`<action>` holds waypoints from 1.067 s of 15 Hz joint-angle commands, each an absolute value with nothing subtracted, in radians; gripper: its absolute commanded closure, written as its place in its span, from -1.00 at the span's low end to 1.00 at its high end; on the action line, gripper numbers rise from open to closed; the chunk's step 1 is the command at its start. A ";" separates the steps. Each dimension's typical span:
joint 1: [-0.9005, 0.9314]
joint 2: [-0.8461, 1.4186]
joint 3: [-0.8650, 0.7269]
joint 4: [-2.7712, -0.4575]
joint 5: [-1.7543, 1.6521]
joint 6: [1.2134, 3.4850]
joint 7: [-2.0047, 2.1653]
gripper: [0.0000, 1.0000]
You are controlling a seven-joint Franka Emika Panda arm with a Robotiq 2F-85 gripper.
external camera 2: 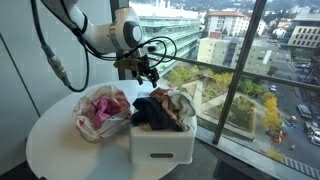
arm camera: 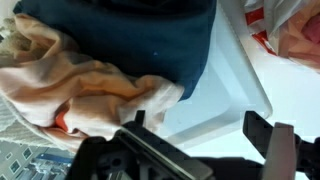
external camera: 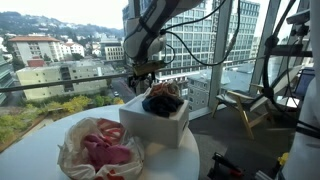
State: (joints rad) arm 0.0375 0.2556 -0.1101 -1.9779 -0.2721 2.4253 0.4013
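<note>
Round white table (external camera: pixel 30 150) (external camera 2: pixel 55 150) beside a glazed wall (external camera 2: pixel 250 90) overlooking a city. On the table stands a white bin (external camera: pixel 150 128) (external camera 2: pixel 160 146) (arm camera: pixel 232 80), shown in both exterior views. It is upturned and piled on top with laundry: a dark blue garment (external camera: pixel 160 104) (external camera 2: pixel 150 113) (arm camera: pixel 130 35) and a peach cloth (external camera: pixel 170 90) (external camera 2: pixel 176 103) (arm camera: pixel 90 95) lying against it. Just beside the bin, at its left in both exterior views, rests a crumpled white plastic bag holding pink cloth.

The gripper (external camera: pixel 147 74) (external camera 2: pixel 148 74) (arm camera: pixel 200 125) hangs above the far edge of the bin and points downward. It is near the laundry but apart from it. In the wrist view its two fingers (arm camera: pixel 262 128) stand spread with nothing between them, and the peach cloth and the edge of the blue garment lie directly beneath. A wooden chair (external camera: pixel 245 105) stands on the floor to the right, beyond the table.
</note>
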 commanded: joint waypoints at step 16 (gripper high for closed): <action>0.042 0.327 -0.208 -1.979 -0.777 2.432 1.038 -1.00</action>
State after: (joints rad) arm 0.0551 0.2952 -0.2175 -2.0065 -0.7599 2.4371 1.0065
